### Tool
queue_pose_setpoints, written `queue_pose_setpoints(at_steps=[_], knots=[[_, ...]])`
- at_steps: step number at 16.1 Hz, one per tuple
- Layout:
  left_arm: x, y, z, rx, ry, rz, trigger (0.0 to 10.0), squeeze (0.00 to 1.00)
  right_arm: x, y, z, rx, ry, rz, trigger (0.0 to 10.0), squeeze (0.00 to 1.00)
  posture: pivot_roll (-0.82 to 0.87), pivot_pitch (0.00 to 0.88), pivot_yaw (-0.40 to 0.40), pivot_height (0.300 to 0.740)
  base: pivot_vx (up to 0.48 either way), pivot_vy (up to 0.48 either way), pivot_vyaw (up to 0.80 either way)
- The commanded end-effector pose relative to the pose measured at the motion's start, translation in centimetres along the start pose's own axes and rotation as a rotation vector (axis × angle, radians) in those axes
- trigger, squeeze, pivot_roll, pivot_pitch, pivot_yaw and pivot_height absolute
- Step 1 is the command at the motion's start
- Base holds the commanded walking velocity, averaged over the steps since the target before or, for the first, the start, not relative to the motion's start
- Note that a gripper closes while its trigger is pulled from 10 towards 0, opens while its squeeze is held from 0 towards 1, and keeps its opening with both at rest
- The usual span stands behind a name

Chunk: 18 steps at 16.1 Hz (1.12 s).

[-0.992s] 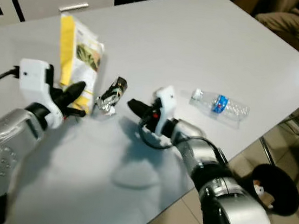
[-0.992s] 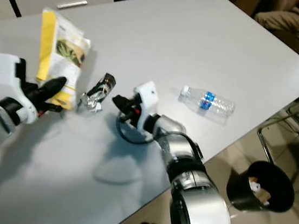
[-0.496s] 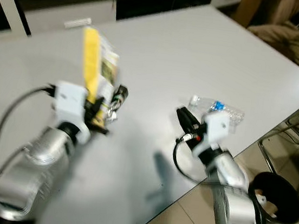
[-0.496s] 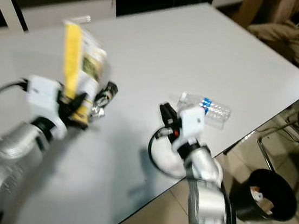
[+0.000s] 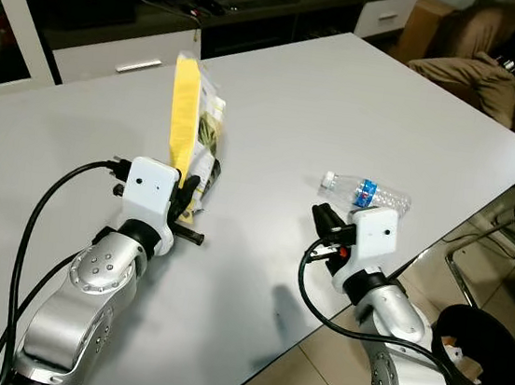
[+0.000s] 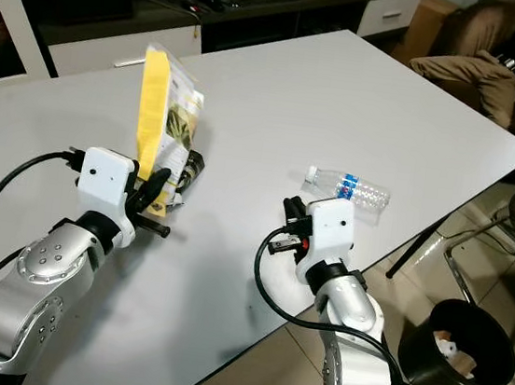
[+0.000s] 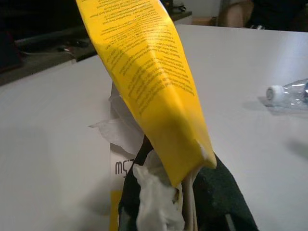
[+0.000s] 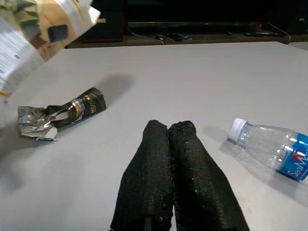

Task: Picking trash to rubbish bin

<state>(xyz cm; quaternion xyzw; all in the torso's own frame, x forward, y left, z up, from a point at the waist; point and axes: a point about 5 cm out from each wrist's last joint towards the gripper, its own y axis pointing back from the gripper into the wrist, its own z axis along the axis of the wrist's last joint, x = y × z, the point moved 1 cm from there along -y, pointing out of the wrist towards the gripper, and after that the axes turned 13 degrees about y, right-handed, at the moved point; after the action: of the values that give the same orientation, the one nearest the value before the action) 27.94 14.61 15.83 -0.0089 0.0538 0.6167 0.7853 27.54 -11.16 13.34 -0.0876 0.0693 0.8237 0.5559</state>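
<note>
My left gripper [image 6: 156, 191] is shut on the lower end of a yellow snack bag [image 6: 159, 115], which stands upright above the white table [image 5: 344, 100]. In the left wrist view the yellow bag [image 7: 149, 82] rises from between the black fingers [image 7: 219, 192], with crumpled white paper beside it. A crumpled dark foil wrapper [image 8: 60, 115] lies on the table just behind the bag. A clear plastic bottle [image 5: 367, 193] with a blue label lies near the table's right edge. My right gripper [image 5: 320, 217] is shut on nothing, low over the table left of the bottle.
A black rubbish bin [image 5: 482, 352] with some trash inside stands on the tiled floor, below the table's right edge. A chair frame [image 6: 477, 238] is next to it. A dark low cabinet [image 5: 215, 0] runs behind the table. Brown fabric [image 5: 470, 68] lies at the far right.
The view has risen and shifted. My left gripper stayed closed on the yellow bag and moved it a little way over the table. My right gripper drew away from the foil wrapper, over toward the bottle.
</note>
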Motion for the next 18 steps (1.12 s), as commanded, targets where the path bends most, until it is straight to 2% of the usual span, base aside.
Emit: queue_pose_setpoints(at_steps=[1,13,16,18], knots=[[0.18,-0.01,-0.21,0.001,-0.008,0.01,10.0,0.0,-0.13,-0.29,0.3,0.005,0.005,0.0,10.0,0.0,-0.12,0.006,-0.037,0.74,0.0,0.379,0.0],[0.41,-0.35,-0.14,-0.004,-0.053,-0.006,10.0,0.0,-0.13,-0.58,0.05,0.029,0.0,-0.002,10.0,0.0,-0.12,0.008,-0.032,0.74,0.0,0.384,0.0],[0.37,-0.45,-0.07,0.001,-0.101,-0.023,10.0,0.0,-0.39,-0.54,0.02,0.029,-0.005,-0.014,10.0,0.0,-0.12,0.008,-0.028,0.74,0.0,0.0,0.0],[0.35,-0.45,-0.1,0.015,-0.122,-0.038,10.0,0.0,-0.53,-0.44,-0.11,0.033,-0.008,-0.024,10.0,0.0,-0.12,0.008,-0.028,0.74,0.0,-0.48,0.0]])
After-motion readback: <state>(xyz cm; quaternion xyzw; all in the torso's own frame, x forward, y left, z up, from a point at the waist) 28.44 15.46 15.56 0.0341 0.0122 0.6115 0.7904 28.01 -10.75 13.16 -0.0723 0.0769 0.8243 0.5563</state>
